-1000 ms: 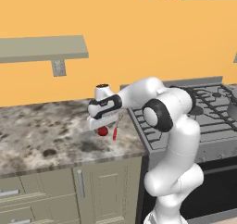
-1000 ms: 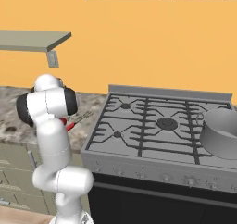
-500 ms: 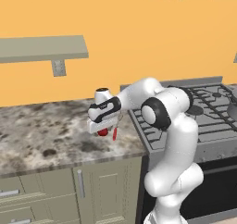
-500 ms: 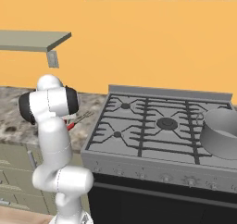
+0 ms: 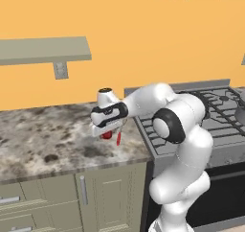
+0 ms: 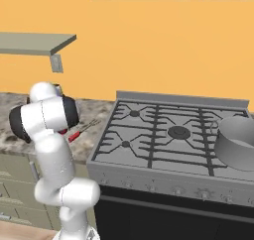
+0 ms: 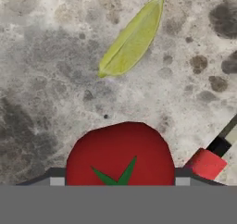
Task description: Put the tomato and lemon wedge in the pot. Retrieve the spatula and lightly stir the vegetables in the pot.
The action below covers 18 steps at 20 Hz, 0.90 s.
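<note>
Where the small round dark-red tomato (image 7: pixel 120 153) is just above the speckled grey stone counter (image 5: pixel 43 140), the two-finger gripper (image 5: pixel 107 133) holds it, fingertips flanking each side. The yellow-green lemon wedge (image 7: pixel 132 40) lies near, the red-handled spatula (image 7: pixel 210 158) just beside. The grey metal pot (image 6: pixel 238 142) sits on the stove (image 6: pixel 163 135).

Speckled grey stone counter (image 7: pixel 55 79) with a matt, mottled finish. A smooth, matt red tomato (image 7: pixel 120 153) is held just above it, and a smooth yellow-green lemon wedge (image 7: pixel 132 40) lies on it. The spatula (image 7: pixel 208 160) has a smooth red plastic-looking handle. The pot (image 6: pixel 238 142) is brushed grey metal, on a dark matt stove grate (image 6: pixel 163 132).
</note>
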Motion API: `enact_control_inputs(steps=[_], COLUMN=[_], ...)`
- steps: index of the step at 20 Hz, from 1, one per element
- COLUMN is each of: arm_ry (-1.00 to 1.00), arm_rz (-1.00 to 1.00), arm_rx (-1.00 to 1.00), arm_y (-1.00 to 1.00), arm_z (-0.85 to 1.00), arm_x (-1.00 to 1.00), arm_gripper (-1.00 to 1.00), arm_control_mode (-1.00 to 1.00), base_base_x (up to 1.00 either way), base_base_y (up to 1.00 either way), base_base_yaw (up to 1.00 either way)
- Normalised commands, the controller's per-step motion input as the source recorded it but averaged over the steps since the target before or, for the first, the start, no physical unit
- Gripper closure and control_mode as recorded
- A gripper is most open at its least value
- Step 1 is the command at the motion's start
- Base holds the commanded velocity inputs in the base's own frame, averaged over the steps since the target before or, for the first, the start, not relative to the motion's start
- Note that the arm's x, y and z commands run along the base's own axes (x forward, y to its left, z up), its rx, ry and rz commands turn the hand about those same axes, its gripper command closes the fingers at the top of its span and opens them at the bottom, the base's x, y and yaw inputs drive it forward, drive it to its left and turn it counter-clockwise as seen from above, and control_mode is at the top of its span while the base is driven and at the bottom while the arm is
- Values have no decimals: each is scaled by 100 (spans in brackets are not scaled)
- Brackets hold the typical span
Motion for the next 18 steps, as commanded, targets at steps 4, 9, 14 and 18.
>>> enact_control_inputs(steps=[4, 9, 14, 18], arm_ry=[-22, -9, 0, 6], arm_rz=[-4, 0, -1, -5], arm_rx=[10, 9, 3, 0], arm_y=[-59, -90, -86, -48], arm_z=[88, 100, 100, 100], arm_x=[-91, -92, -100, -100], arm_gripper=[100, 100, 100, 100], arm_control_mode=[-100, -100, -100, -100], base_base_x=[0, 0, 0, 0], base_base_y=[0, 0, 0, 0], base_base_yaw=[0, 0, 0, 0])
